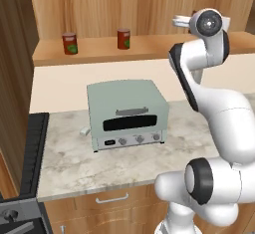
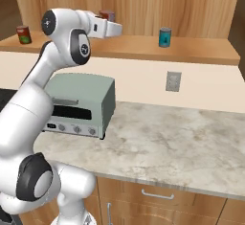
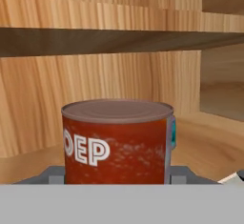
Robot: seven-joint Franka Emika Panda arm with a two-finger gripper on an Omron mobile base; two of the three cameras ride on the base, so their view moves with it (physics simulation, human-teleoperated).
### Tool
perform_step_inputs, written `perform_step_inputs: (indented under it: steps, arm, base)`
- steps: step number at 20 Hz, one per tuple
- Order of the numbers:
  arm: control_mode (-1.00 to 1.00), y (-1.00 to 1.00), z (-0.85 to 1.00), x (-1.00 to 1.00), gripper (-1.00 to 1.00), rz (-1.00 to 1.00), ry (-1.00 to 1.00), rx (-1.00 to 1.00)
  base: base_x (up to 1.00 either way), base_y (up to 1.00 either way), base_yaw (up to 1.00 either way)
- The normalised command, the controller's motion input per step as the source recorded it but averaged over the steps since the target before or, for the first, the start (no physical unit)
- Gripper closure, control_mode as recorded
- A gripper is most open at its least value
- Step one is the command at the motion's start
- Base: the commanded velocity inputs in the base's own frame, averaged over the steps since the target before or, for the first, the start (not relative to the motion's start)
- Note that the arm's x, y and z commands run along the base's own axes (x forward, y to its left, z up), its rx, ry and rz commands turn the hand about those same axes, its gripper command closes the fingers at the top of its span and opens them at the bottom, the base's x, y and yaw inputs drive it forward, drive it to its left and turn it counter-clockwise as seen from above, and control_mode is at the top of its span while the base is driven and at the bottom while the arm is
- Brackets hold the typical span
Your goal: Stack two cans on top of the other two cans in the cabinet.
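A red can fills the space right before the jaws on the cabinet shelf; whether they clamp it, I cannot tell.

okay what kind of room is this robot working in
Most likely a kitchen: a toaster oven stands on a marble-look counter, and above it a wooden cabinet shelf holds cans, such as a red can.

Pretty clearly a home kitchen: marble-look counter with a mint toaster oven on it, wood drawers underneath, a wall outlet, stove edge, and a wood-grain wall cabinet holding cans.
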Motion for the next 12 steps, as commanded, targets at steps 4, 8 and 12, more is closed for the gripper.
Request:
perform_step_inputs:
  steps: [4,8,12]
  arm:
    - [-1.00,-0.28,0.00,-0.03,1.00,0.00,-0.12,-0.03]
    - [-1.00,-0.32,0.06,0.04,1.00,0.00,-0.03,-0.05]
    - [-1.00,-0.30,0.17,0.02,1.00,0.00,0.00,-0.03]
  base:
    - [0.00,0.00,0.00]
    - [0.00,0.00,0.00]
    - [0.00,0.00,0.00]
